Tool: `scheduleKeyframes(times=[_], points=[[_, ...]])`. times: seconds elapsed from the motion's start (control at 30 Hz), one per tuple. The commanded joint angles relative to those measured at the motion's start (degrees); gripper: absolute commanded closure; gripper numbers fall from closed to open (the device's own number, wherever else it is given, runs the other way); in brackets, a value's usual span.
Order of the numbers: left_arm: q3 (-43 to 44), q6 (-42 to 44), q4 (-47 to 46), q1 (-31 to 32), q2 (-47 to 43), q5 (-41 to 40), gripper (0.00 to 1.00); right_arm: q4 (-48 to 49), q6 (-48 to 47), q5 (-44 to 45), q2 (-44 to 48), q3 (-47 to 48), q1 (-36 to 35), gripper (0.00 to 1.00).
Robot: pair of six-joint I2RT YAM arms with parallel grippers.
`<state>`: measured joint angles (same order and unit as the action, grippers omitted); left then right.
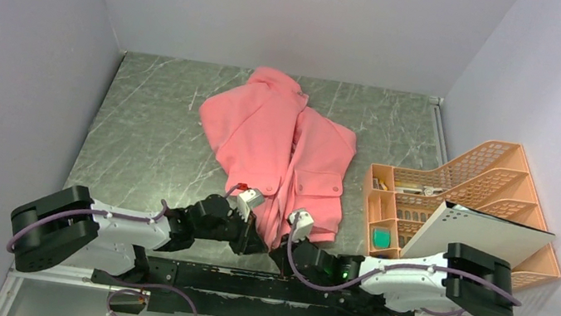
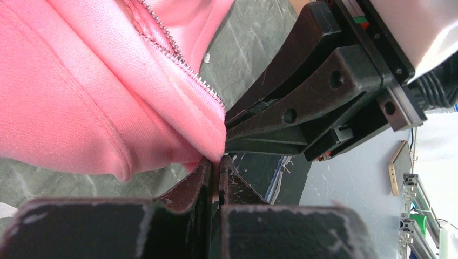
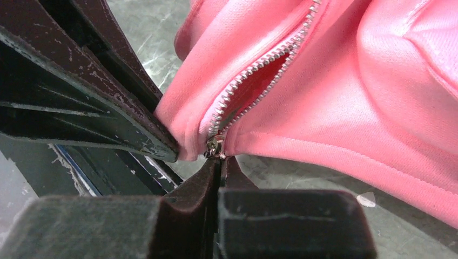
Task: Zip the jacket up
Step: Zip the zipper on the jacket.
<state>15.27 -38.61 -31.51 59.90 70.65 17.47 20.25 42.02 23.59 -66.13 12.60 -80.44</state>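
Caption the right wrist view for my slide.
Right gripper pinching the small metal zipper pull, bottom of salmon-pink fabric jacket.

Grey marbled table (image 1: 145,146) under rumpled pink jacket (image 1: 264,130) and orange desk organizer (image 1: 503,162)

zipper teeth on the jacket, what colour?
The zipper teeth are silver metal against the salmon-pink jacket; clearest in the right wrist view.

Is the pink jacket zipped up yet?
Just starting. Done: the left gripper pinches the bottom hem of the jacket. In hand: the right gripper is shut on the zipper pull, at the very bottom. Left: sliding it up, since the zipper teeth above it gape apart.
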Motion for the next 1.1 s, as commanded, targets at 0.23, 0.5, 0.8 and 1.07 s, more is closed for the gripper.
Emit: scheduleKeyframes(times=[0.23,0.5,0.8,1.07], points=[[3.39,3.15,5.16,0.22,-0.34,-0.2,0.95,-30.27,-2.35,-1.15,-2.36,17.76,0.19,1.0],[3.48,4.13,6.78,0.22,-0.91,-1.08,0.95,-38.29,-6.57,-1.87,-3.25,23.84,2.83,1.0],[3.27,3.98,6.34,0.22,-0.78,-0.69,0.95,-37.23,-12.83,-7.79,-2.04,25.03,10.54,1.0],[3.82,4.69,8.47,0.22,-0.54,-1.31,0.95,-33.33,-20.64,-13.21,-0.99,26.84,13.02,1.0]])
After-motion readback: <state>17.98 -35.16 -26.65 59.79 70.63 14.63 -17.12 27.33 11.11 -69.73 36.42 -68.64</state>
